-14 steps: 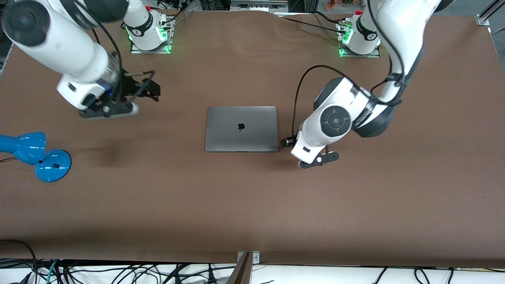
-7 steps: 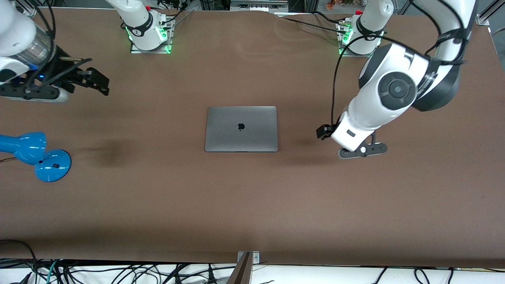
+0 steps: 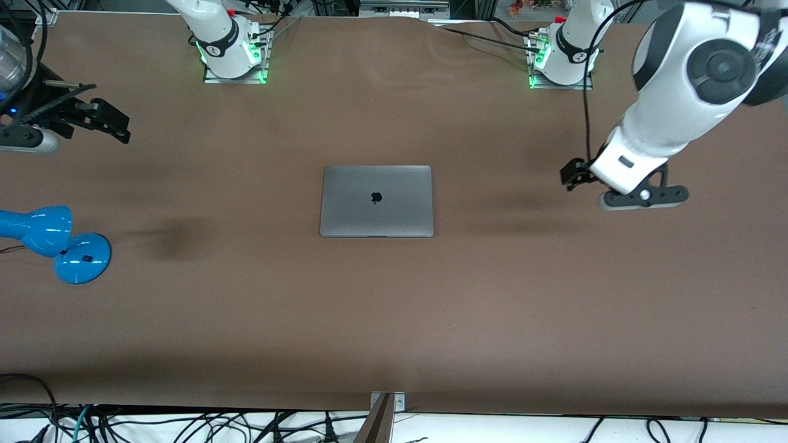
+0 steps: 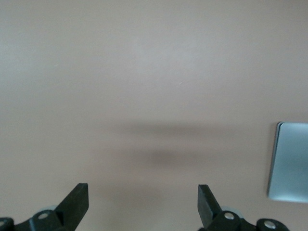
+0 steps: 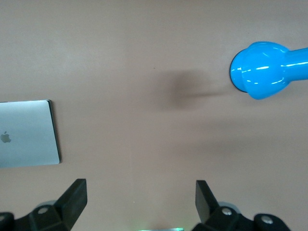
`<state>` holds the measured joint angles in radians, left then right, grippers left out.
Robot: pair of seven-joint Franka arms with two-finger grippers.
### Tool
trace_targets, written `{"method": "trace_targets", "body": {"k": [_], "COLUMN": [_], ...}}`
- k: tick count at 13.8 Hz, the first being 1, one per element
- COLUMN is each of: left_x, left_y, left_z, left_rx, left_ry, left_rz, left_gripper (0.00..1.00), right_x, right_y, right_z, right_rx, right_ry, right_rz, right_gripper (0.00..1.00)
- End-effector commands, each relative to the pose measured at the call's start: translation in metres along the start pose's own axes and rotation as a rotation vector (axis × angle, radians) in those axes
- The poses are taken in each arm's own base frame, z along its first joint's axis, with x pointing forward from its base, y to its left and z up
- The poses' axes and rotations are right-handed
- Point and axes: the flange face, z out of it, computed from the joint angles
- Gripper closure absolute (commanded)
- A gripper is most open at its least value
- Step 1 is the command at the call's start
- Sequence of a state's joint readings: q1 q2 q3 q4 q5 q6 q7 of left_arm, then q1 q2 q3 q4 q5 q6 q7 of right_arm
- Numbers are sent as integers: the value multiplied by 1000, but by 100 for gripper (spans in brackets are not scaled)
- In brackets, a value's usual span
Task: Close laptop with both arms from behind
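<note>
Laptop (image 3: 376, 200) lid already flat; both sets of jaws released and held clear.

The laptop lies mid-desk (image 3: 394, 320), well apart from and between the left jaws (image 3: 571, 175) and right jaws (image 3: 103, 120); any further retreat is best made high, with nothing swept across the lid.

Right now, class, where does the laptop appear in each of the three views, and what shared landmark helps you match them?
Front view: the laptop lies closed at the middle of the table, logo up.
Left wrist view: only one grey edge shows at the picture's border, past the left end effector, which is open.
Right wrist view: its lid with the logo shows at the border.
Shared landmark: the brown table surface.
</note>
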<state>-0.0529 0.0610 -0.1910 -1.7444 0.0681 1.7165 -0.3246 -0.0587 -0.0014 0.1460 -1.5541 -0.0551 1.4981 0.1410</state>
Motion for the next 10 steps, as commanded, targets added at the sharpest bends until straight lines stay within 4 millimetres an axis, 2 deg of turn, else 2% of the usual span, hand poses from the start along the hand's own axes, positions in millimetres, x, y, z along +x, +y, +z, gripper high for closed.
{"method": "trace_targets", "body": {"k": [1, 3, 5, 7, 10], "left_x": [-27, -30, -39, -41, -48], "left_y": [-15, -31, -32, -34, -37], "left_z": [-24, -37, -51, -58, -70], "left_rx": [-5, -14, -79, -95, -102], "left_ry": [4, 12, 25, 38, 68], "left_rz": [38, 48, 74, 92, 96], "left_gripper": [0, 0, 0, 0, 0], "right_x": [-8, -8, -9, -13, -13], "right_y": [15, 16, 17, 15, 16], "right_z": [1, 3, 7, 1, 4], "right_rx": [-10, -9, -5, 4, 43], "right_ry": [-5, -12, -22, -11, -22], "right_rz": [3, 5, 7, 9, 16], "right_gripper": [0, 0, 0, 0, 0]}}
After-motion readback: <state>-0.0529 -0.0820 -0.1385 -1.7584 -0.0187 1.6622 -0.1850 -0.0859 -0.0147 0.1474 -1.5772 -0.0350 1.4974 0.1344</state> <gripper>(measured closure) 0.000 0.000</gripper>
